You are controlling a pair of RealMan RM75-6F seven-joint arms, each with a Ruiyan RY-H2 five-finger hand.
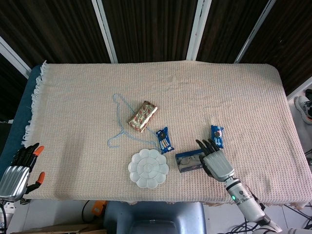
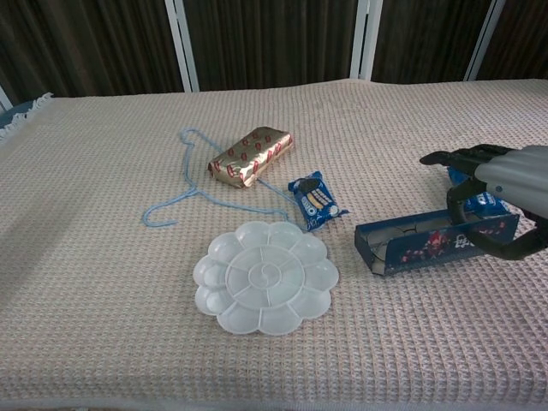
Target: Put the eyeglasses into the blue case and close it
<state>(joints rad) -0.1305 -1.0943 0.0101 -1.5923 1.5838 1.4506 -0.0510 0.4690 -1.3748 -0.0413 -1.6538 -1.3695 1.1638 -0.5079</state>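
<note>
Case [image 2: 432,244], blue and open, near the bench [image 1: 253,97] front edge beside a white palette [image 1: 148,168], gripped at its right end by the right robot hand [image 1: 217,163]; eyeglasses hard to make out inside; left robot hand [image 1: 17,170] empty, fingers apart, off the bench corner.

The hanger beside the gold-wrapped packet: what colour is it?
Light blue; the hanger shows best in the chest view.
</note>
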